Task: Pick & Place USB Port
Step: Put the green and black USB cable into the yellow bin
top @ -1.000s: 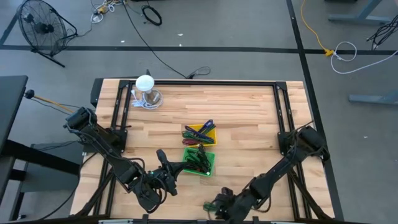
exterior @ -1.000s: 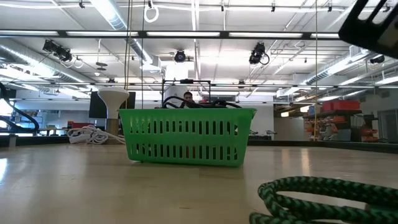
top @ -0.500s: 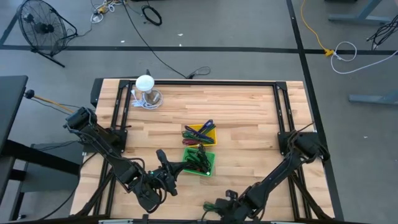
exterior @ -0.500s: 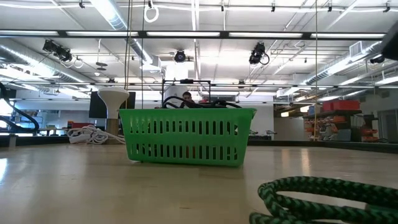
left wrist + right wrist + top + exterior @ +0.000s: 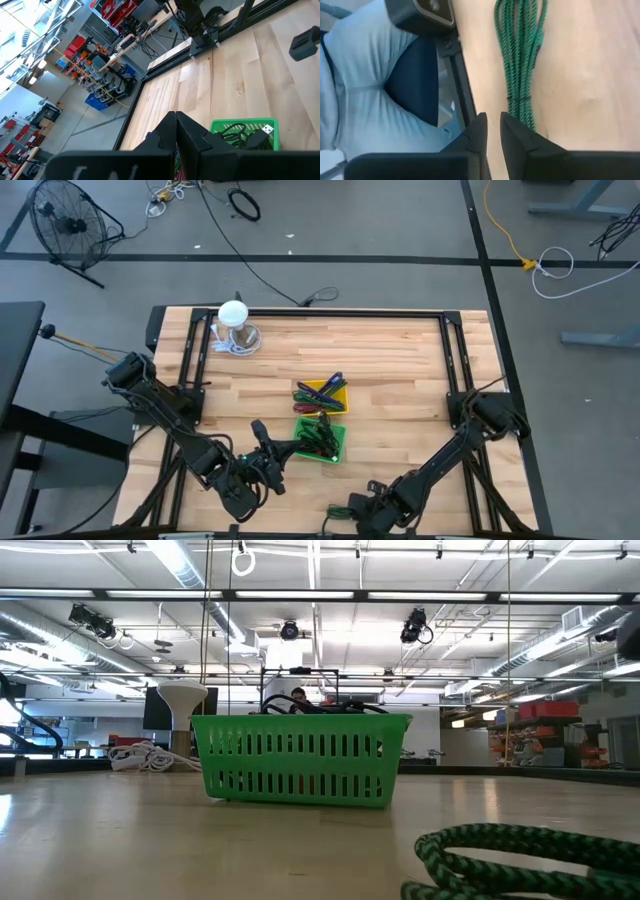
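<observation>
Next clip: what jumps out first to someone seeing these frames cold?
The green basket full of dark cables sits mid-table, with a yellow bin of colourful items just behind it. A coiled green braided cable lies at the table's near edge, with the right gripper beside it, fingers nearly closed.

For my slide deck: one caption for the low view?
Green basket holding cables stands mid-table, a coiled green cable lying in the foreground.
</observation>
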Controlling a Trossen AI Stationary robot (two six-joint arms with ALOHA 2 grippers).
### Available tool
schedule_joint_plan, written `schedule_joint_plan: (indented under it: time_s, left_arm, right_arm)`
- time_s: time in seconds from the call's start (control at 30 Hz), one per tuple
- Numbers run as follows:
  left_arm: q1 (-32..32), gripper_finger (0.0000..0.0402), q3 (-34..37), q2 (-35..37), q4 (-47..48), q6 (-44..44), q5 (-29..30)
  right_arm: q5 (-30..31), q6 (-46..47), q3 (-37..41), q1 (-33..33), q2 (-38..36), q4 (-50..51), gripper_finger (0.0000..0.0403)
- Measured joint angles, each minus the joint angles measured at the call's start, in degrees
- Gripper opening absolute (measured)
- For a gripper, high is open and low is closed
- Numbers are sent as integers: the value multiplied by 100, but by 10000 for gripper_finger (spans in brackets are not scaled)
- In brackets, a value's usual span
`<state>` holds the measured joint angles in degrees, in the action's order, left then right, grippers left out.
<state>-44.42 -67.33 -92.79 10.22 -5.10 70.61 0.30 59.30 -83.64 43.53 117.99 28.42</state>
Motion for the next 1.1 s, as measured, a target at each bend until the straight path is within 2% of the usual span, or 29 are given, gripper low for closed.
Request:
schedule_joint_plan:
  time_s: [0.3,0.63,0.77,1.1]
  left_arm:
    - [0,12,0,0,-2,2,0]
    - [0,12,0,0,17,11,0]
    - [0,12,0,0,20,9,0]
    - [0,12,0,0,37,9,0]
  right_arm:
    - [340,-75,48,-24,-13,318,40]
    - [-97,-35,50,-33,-13,94,26]
    - [21,-31,50,-33,-13,98,37]
    - [237,-72,368,-33,-13,-174,96]
